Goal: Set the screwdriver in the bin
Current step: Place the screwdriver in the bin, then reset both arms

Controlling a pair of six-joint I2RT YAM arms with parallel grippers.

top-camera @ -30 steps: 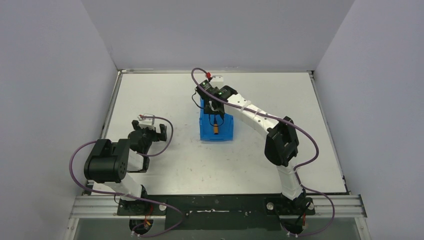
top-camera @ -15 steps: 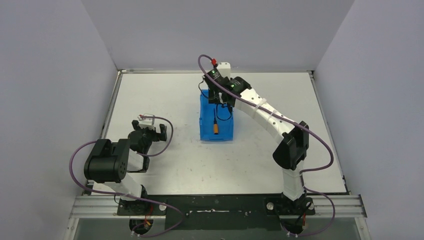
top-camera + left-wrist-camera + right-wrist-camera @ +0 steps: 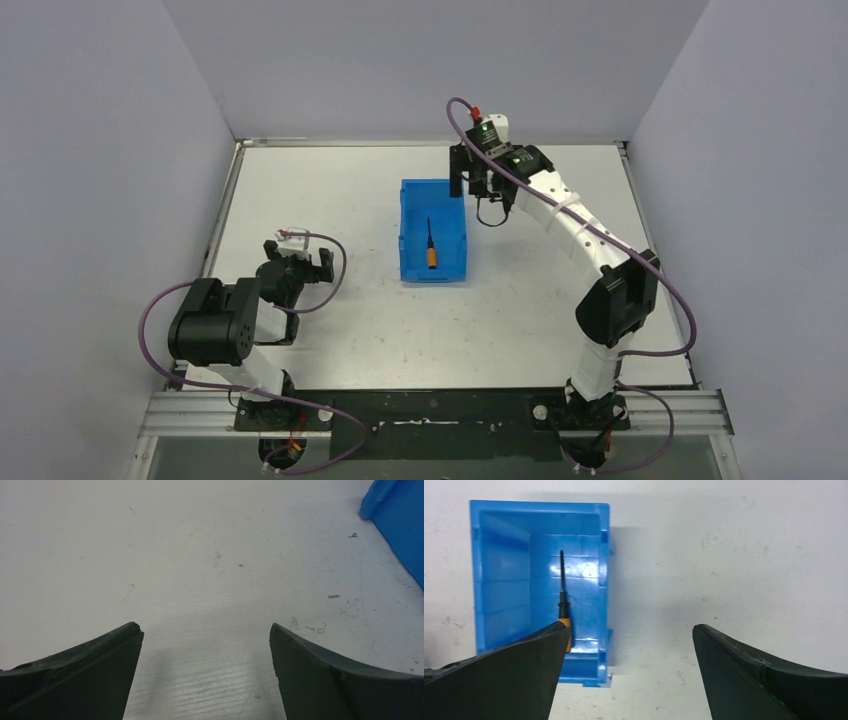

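Note:
The bright blue bin (image 3: 406, 238) stands mid-table, and the screwdriver (image 3: 430, 246) lies flat on its floor, orange handle toward the near end. In the right wrist view the bin (image 3: 499, 580) is at the left with the screwdriver (image 3: 562, 597) inside, its handle partly behind one finger. My right gripper (image 3: 469, 188) hangs open and empty above the table, just beyond the bin's far right corner; in its own view the right gripper (image 3: 628, 625) has the bin's right side and bare table between its fingers. My left gripper (image 3: 298, 258) is open and empty, low over the table left of the bin. The left gripper (image 3: 205, 625) frames only table.
The bin's corner (image 3: 400, 520) shows at the upper right of the left wrist view. Grey walls enclose the white table (image 3: 330, 330) on the left, back and right. Small specks and scuffs (image 3: 333, 596) mark the table surface.
My right gripper has opened and let go of the screwdriver, which now lies in the bin. The arm then rose and swung right and back, off the bin. The left arm stayed still.

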